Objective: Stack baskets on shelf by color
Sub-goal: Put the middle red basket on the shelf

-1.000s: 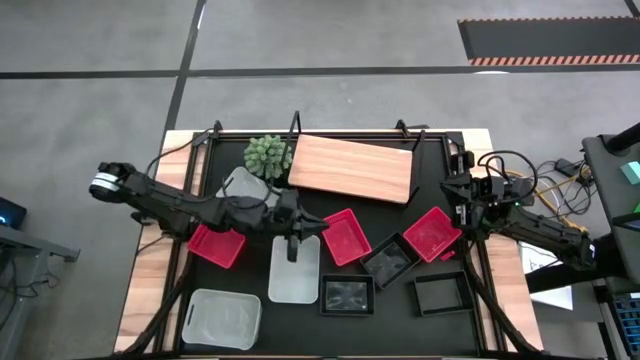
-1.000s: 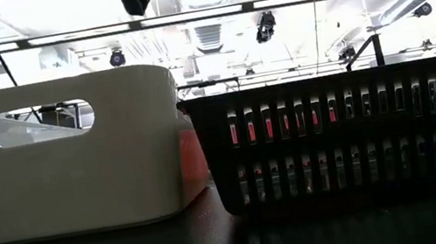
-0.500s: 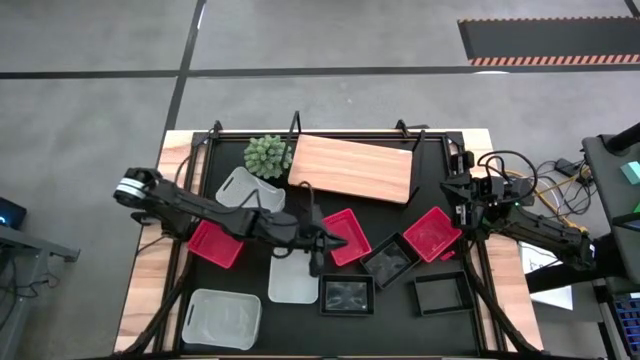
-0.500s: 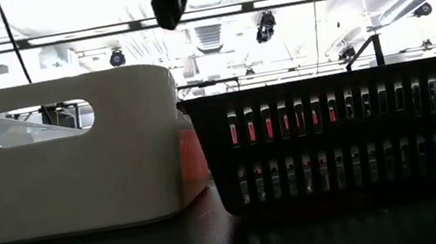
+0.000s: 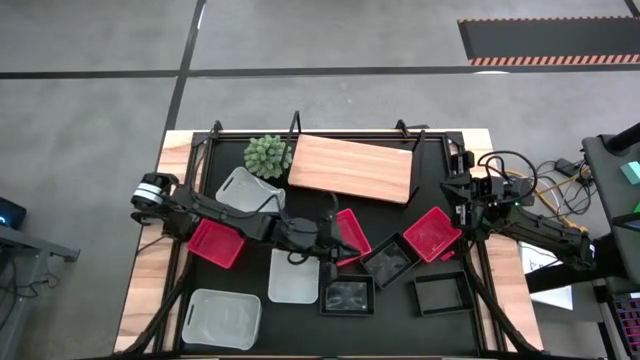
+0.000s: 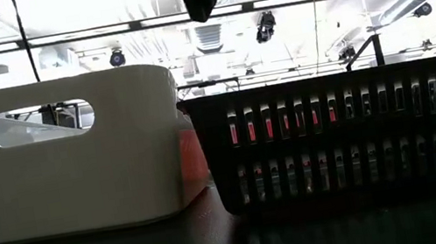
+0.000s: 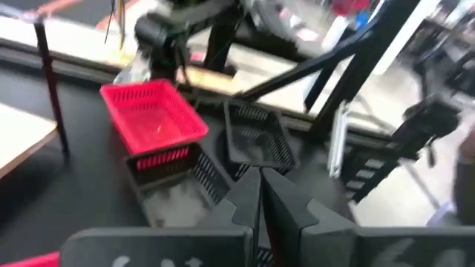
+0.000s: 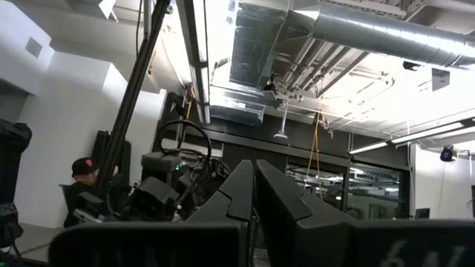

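Observation:
My left gripper (image 5: 335, 240) hangs shut above the middle red basket (image 5: 352, 232) and touches nothing; its shut fingers (image 7: 260, 199) point toward the table's right. Two other red baskets (image 5: 215, 244) (image 5: 432, 231) rest on the black mat. Three white baskets (image 5: 250, 187) (image 5: 294, 276) (image 5: 221, 318) and three black ones (image 5: 388, 260) (image 5: 347, 295) (image 5: 440, 292) lie scattered around them. The wooden shelf board (image 5: 352, 168) lies bare at the far side. My right gripper (image 8: 254, 194) waits shut at the table's right edge, aimed up at the ceiling.
A green spiky plant (image 5: 267, 155) stands left of the board. In the low view a white basket (image 6: 64, 156) and a black basket (image 6: 344, 132) fill the foreground. Cables lie past the right edge (image 5: 540, 180). A person sits in the room behind (image 8: 83, 178).
My left arm has swept toward the table's right, from above the white basket in the middle near area to above the middle red basket. No basket has moved.

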Motion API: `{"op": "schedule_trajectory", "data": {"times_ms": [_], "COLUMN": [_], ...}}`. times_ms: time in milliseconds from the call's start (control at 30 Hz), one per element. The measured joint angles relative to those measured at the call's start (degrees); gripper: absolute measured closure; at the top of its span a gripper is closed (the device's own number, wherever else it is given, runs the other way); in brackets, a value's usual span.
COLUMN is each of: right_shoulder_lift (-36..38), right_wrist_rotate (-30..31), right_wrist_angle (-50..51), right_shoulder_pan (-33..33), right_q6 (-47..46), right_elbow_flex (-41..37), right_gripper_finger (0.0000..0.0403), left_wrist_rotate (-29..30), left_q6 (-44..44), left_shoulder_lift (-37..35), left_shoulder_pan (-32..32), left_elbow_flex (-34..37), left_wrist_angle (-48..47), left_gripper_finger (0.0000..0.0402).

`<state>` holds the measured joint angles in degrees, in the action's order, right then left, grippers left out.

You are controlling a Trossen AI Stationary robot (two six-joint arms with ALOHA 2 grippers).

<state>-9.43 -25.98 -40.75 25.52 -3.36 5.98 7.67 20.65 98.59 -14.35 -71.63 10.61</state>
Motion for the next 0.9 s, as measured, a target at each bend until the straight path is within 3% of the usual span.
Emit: {"op": "schedule_trajectory", "data": {"times_ms": [433, 900], "right_shoulder_lift": [0.00, 0.00], "right_wrist_rotate": [0.00, 0.00], "right_wrist_angle": [0.20, 0.28], "right_shoulder_pan": [0.02, 0.02], "right_q6": [0.04, 0.00], "right_elbow_flex": [0.02, 0.02], "right_gripper_finger": [0.0392, 0.0392], "left_wrist_rotate": [1.98, 2.73], "left_q6": [3.01, 2.96], "left_shoulder_lift": [10.42, 11.82], "left_shoulder_pan": [0.46, 6.32], "left_elbow_flex": [-23.06, -20.32], "left_wrist_angle": [-41.79, -44.48], "left_gripper_finger": [0.0402, 0.0402]}}
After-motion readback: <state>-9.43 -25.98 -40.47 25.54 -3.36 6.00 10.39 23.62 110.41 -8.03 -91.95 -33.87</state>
